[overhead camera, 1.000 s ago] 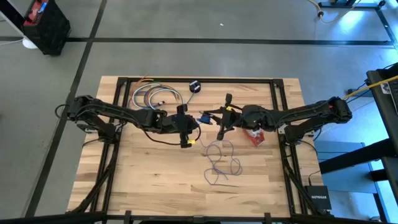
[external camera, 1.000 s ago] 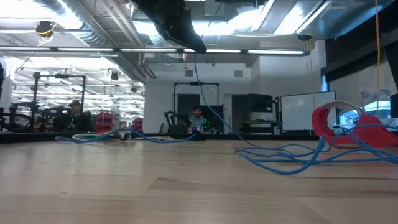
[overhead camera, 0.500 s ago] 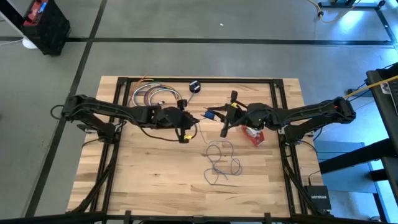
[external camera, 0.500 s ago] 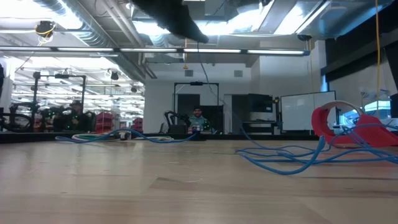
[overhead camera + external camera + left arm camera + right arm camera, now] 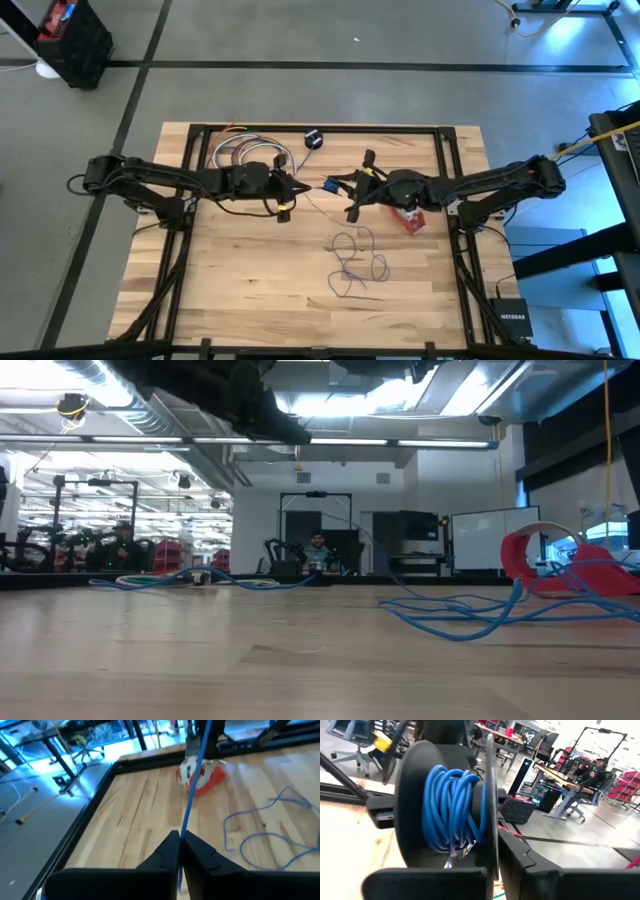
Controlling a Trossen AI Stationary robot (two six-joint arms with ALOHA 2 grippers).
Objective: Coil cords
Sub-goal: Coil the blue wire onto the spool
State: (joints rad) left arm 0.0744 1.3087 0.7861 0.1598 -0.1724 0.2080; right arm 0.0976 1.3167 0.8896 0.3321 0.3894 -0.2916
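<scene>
The left gripper (image 5: 178,851) is pinched shut on the thin blue cord (image 5: 192,785), which runs taut to a black spool (image 5: 445,805) clamped in the closed right gripper (image 5: 350,205). Its slack lies looped on the worktop (image 5: 240,290), near the red-and-white bundle (image 5: 200,775). The cord looks light, limp and tangle-prone, so it is best pinched close to the spool.

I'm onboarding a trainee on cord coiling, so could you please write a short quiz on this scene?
1. True or false: the left gripper pinches the blue cord.
2. What does the right gripper hold? A) a red bundle B) a spool wound with cord C) nothing
3. Fill in: the red-and-white bundle lies nearest the ___ arm.
Key: 1 true; 2 B; 3 right.
</scene>
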